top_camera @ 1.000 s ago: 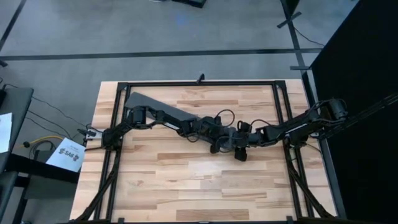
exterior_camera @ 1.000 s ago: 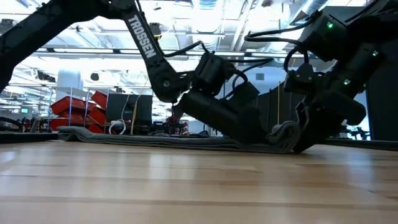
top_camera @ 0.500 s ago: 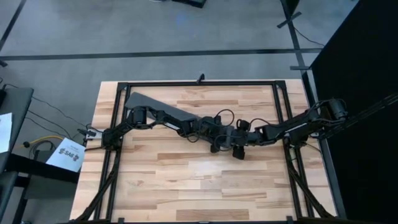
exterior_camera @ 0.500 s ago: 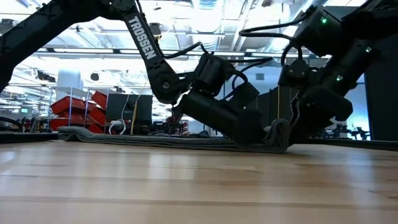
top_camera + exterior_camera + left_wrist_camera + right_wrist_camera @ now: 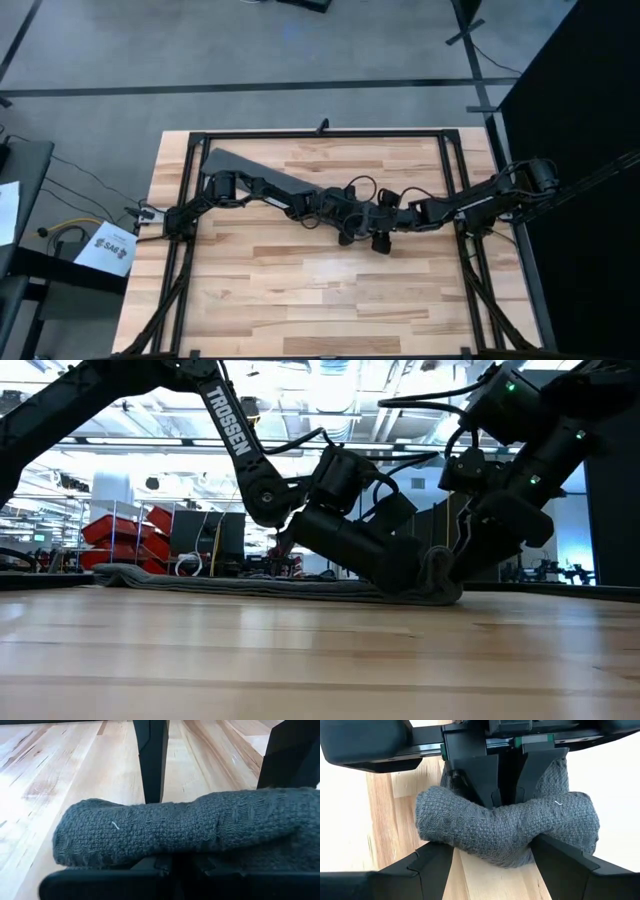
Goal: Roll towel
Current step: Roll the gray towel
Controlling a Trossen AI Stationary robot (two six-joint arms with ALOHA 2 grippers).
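Roughly diagonal across the wooden table, the towel lies as a flat dark grey strip from the table's far left corner toward its middle; its near end is bunched into a short roll at table centre. Left arm reaches along the strip from the table's left edge. Left gripper sits at the roll, low to the table, its fingers drawn close together and pinching the rolled cloth from the left side. Roll looks thick, knit-textured, resting on the boards; one rounded end pokes free in the left wrist view. Right arm comes in from the table's right edge. Right gripper meets the roll from the opposite side, its fingers spread wide, bracketing the roll's underside, touching the cloth on both flanks.
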